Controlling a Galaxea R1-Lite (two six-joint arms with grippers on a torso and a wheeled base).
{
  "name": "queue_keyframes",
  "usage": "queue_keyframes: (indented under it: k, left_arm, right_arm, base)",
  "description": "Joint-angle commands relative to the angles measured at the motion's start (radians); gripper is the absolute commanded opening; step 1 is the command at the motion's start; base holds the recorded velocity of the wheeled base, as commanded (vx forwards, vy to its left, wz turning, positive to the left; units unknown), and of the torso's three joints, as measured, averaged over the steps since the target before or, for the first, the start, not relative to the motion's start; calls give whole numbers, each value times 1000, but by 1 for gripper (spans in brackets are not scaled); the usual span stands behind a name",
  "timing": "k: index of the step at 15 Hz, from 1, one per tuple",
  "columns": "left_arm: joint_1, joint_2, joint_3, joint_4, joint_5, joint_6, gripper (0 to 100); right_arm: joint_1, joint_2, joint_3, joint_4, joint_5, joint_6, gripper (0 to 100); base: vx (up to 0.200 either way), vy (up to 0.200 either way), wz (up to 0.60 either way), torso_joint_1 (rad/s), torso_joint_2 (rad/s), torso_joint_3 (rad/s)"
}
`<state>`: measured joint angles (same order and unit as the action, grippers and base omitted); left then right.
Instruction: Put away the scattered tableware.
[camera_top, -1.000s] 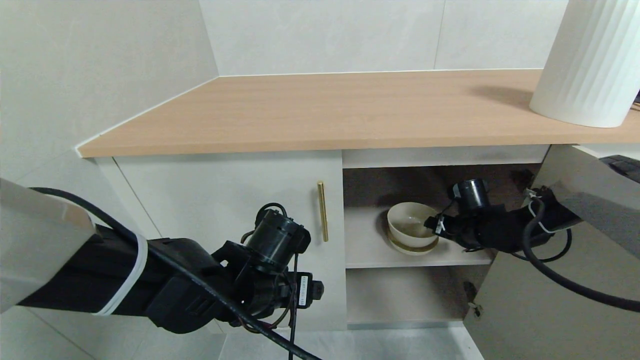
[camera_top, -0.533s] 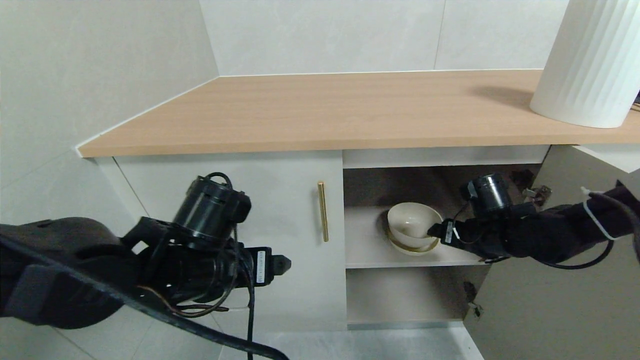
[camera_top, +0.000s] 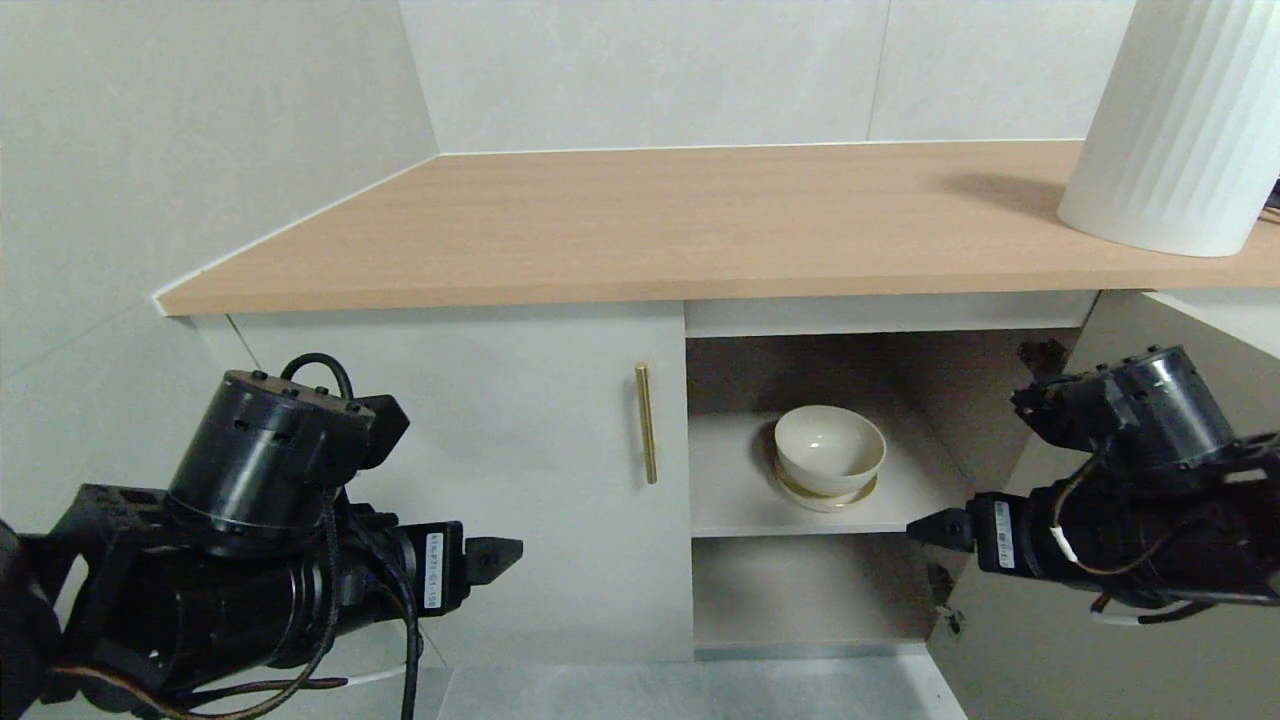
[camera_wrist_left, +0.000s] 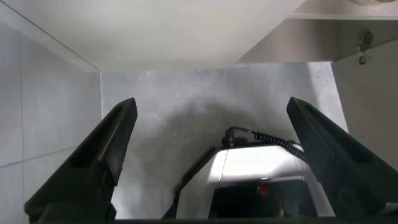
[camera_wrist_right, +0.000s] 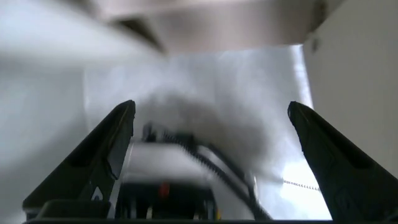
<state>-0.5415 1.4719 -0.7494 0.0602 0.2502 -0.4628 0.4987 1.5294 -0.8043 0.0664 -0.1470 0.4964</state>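
Head view: our right gripper (camera_top: 918, 527) has come back out of the cupboard (camera_top: 880, 313); the bowl (camera_top: 830, 448) sits on its plate (camera_top: 826, 496) on the shelf (camera_top: 735, 490), put away | Left wrist view: our left gripper (camera_wrist_left: 211, 104) is wide apart, holding nothing | Right wrist view: our right gripper is wide apart too, empty

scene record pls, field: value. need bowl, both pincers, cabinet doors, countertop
bowl: upright on plate, on the cabinet shelf
left pincer: open, empty, in front of left door
right pincer: open, empty, outside the cabinet, below the shelf edge
left door: closed
right door: open
countertop: white ribbed vessel at right end
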Motion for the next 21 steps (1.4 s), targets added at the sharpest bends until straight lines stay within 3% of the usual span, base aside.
queue_keyframes:
  k: [1, 3, 15, 21]
  left_arm:
    - [0, 8, -4, 0, 0, 0, 100]
    - [-2, 33, -16, -2, 0, -2, 100]
    - [-5, 51, -13, 0, 0, -2, 100]
    - [-5, 54, -13, 0, 1, -2, 100]
  right_arm:
    - [63, -123, 30, 21, 1, -1, 100]
    - [70, -133, 39, 21, -2, -2, 100]
    - [72, -121, 53, 21, 1, -27, 100]
    - [72, -117, 54, 21, 1, -27, 100]
  base:
    - [0, 0, 0, 0, 0, 0]
    - [0, 0, 0, 0, 0, 0]
    - [-200, 0, 0, 0, 5, 4]
    - [0, 0, 0, 0, 0, 0]
